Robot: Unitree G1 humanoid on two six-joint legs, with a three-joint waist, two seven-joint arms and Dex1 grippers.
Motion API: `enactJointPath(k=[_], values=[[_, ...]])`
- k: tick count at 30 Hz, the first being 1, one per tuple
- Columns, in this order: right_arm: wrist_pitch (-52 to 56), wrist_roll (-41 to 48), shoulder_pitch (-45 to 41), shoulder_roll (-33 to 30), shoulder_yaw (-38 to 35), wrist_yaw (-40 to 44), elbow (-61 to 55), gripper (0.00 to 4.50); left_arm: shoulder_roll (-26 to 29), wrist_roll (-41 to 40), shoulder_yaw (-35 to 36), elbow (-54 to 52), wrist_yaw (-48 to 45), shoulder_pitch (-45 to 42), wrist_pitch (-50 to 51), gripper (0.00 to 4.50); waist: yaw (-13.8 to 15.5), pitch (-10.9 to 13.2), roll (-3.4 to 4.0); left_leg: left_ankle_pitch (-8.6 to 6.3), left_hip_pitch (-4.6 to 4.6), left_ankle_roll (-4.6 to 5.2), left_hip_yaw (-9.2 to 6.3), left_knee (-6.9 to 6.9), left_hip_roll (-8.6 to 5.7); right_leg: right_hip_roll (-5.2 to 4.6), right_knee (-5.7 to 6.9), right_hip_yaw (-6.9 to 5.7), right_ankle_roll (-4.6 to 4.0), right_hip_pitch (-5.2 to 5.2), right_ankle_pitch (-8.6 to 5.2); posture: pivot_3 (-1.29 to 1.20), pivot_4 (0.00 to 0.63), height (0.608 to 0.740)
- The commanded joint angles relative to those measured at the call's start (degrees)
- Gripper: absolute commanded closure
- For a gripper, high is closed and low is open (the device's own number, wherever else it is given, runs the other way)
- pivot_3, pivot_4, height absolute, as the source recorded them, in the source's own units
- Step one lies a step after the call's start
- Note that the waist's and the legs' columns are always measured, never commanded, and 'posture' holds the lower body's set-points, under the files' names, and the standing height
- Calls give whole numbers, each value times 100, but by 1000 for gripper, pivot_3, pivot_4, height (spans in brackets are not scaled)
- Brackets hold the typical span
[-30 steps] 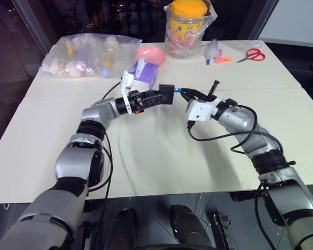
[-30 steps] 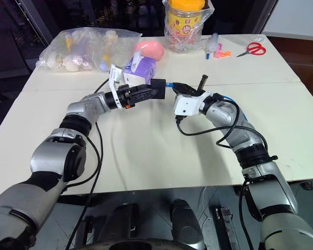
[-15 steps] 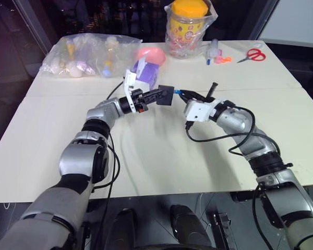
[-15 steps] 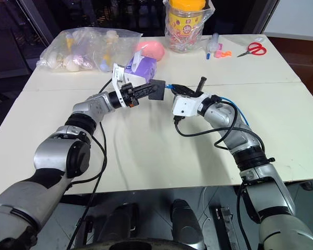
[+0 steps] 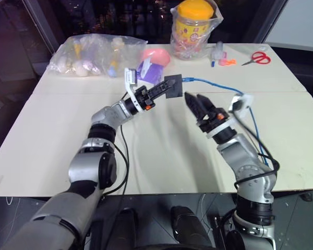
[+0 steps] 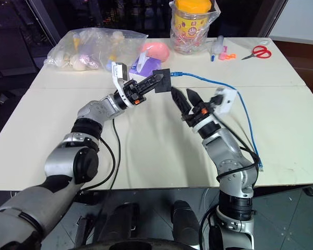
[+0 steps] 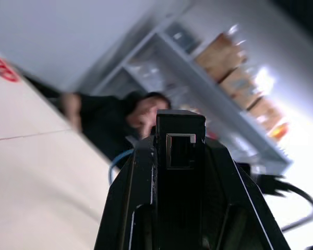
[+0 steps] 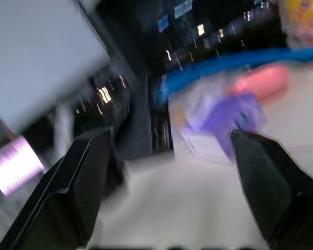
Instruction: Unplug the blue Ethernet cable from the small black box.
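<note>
My left gripper (image 5: 164, 89) is shut on the small black box (image 5: 173, 85) and holds it above the table, in front of the tissue box. The left wrist view shows an empty port (image 7: 180, 150) on the box side that faces it. The blue Ethernet cable (image 5: 214, 85) runs from the box's far side rightward, past my right wrist, then down across the table (image 6: 253, 140). Its end (image 6: 176, 74) sits right against the box; I cannot tell whether the plug is seated. My right gripper (image 5: 197, 101) stands open just right of the box, holding nothing.
A purple-and-white tissue box (image 5: 148, 73) and a pink object (image 5: 157, 54) lie behind the black box. A plastic bag of small items (image 5: 91, 52) is at the back left, a yellow-lidded jar (image 5: 194, 23) at the back, with pens (image 5: 219, 54) and red scissors (image 5: 260, 57) to its right.
My right gripper opened, let go of the cable end and turned, with fingers now pointing forward, away from me. My left gripper lifted the box slightly and rolled. The head camera shifted.
</note>
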Motion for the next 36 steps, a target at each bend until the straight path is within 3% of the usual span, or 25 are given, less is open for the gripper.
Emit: enactJointPath(k=[1, 10, 23, 26, 29, 32, 36], values=[[85, 717, -74, 40, -142, -250, -114, 812, -104, -486, 37, -899, 233, 273, 678, 4001, 0, 0, 0, 0, 1, 0, 0, -1, 0, 2, 2, 0, -1, -2, 0, 0, 150, 740], [10, 812, -43, -38, 170, -191, -17, 812, -233, -945, 21, -1779, 787, 722, 1193, 4001, -1, 0, 0, 0, 0, 0, 3, -4, 1, 6, 2, 3, -1, -8, -2, 0, 150, 740], [-183, 804, -48, -31, 301, -157, 40, 812, -218, -1127, -206, -2059, 907, 897, 1351, 4001, 1, 0, 0, 0, -11, 0, 3, -6, 1, 6, -22, 2, -2, -9, -2, 0, 150, 740], [-219, 806, -42, -35, 336, -159, 45, 1657, -184, -1127, -263, -2055, 872, 900, 1358, 4001, 2, 0, 1, 0, -18, 0, 3, -5, 1, 5, -30, 2, -1, -11, -2, 0, 150, 740], [-248, 811, -51, -27, 369, -148, 73, 3246, -178, -1126, -347, -2104, 839, 938, 1363, 4001, 2, 0, 1, 0, -25, 0, 3, -5, 1, 5, -31, 2, -1, -18, -2, 0, 150, 740], [-280, 832, -53, -7, 399, -149, 105, 4412, -186, -1156, -346, -2104, 875, 943, 1339, 4001, 1, 0, 0, 0, -26, 0, 3, -7, 1, 5, -32, 1, -1, -20, -2, 0, 150, 740], [-287, 830, -67, -28, 453, -159, 158, 4412, -181, -1162, -348, -2073, 923, 936, 1277, 4001, 2, 0, 1, 0, -29, 0, 3, -6, 1, 5, -33, 1, -1, -21, -2, 0, 150, 740]])
